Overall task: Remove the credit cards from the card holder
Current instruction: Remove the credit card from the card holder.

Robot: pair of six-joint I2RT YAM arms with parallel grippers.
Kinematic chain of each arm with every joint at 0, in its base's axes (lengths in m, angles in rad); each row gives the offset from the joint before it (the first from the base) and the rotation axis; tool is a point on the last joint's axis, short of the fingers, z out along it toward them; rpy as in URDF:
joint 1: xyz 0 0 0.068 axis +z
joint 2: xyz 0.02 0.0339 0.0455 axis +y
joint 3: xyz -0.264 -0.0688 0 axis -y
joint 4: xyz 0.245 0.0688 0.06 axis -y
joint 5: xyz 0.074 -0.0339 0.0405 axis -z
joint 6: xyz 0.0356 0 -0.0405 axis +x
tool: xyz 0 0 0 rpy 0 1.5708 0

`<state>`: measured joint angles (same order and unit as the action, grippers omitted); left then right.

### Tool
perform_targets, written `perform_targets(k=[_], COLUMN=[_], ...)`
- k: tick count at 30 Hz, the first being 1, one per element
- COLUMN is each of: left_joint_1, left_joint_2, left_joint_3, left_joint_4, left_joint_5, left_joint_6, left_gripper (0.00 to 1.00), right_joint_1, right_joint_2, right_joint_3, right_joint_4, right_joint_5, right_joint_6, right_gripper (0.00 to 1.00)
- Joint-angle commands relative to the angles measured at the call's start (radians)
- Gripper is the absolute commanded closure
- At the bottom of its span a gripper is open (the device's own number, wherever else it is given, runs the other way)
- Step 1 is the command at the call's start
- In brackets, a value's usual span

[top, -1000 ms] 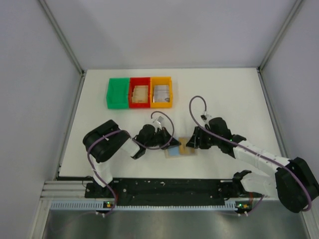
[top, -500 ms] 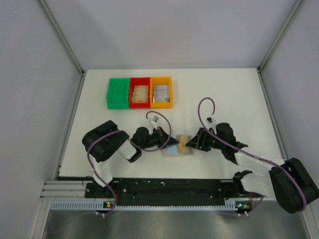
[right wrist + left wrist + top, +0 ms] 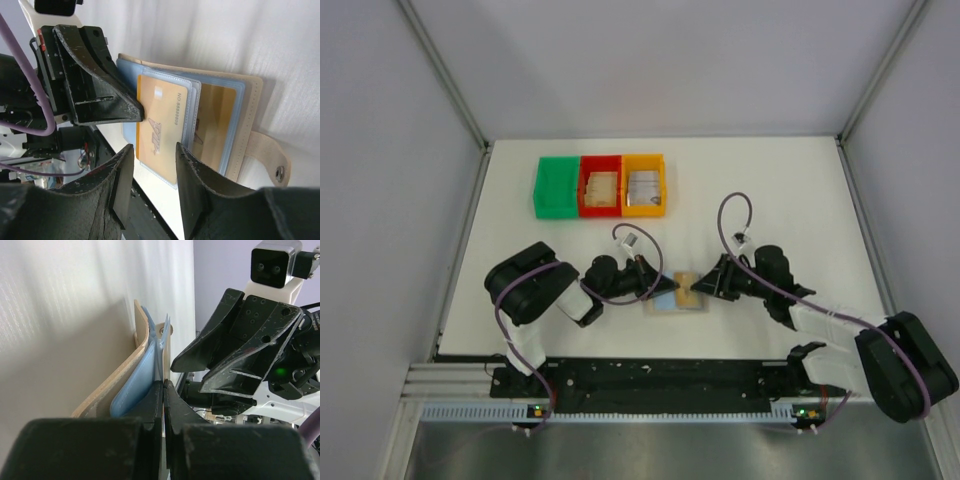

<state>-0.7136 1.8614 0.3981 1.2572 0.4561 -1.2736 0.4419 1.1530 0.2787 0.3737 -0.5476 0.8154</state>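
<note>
The card holder (image 3: pixel 678 295) is held open above the table between both grippers, tan cover (image 3: pixel 251 111) down and blue-grey sleeves up. A tan credit card (image 3: pixel 161 131) sits in the top clear sleeve and a second tan card (image 3: pixel 216 124) in the sleeve beneath. My left gripper (image 3: pixel 661 287) is shut on the holder's left sleeve edge (image 3: pixel 141 376), with its fingertips (image 3: pixel 159 390) pressed together. My right gripper (image 3: pixel 152 151) is open and hovers just over the top card's near end, touching nothing. It also shows in the top view (image 3: pixel 701 288).
Three bins stand at the back left: a green bin (image 3: pixel 556 186), a red bin (image 3: pixel 601 186) holding tan cards, and an orange bin (image 3: pixel 644 185) holding grey cards. The holder's snap strap (image 3: pixel 272 160) sticks out to the right. The arm bases run along the near edge.
My right gripper has stayed at the card holder's right side. The left gripper and the holder shifted slightly left a second ago and have held still since.
</note>
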Motion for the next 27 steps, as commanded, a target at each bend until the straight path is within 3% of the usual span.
perform_targets(k=[1, 11, 27], left_joint_1=[0.008, 0.016, 0.017], left_joint_2=[-0.038, -0.042, -0.056], left_joint_3=[-0.010, -0.018, 0.004], left_joint_4=[0.304, 0.327, 0.350], left_joint_5=[0.015, 0.019, 0.041], left_joint_6=[-0.012, -0.017, -0.018], left_gripper=[1.00, 1.00, 1.00], right_joint_1=[-0.014, -0.022, -0.023], right_joint_2=[0.004, 0.017, 0.103], right_joint_3=[-0.006, -0.004, 0.002], right_joint_4=[0.004, -0.007, 0.139], right_joint_5=[0.034, 0.032, -0.092], right_joint_6=[-0.012, -0.019, 0.013], right_gripper=[0.62, 0.64, 0.67])
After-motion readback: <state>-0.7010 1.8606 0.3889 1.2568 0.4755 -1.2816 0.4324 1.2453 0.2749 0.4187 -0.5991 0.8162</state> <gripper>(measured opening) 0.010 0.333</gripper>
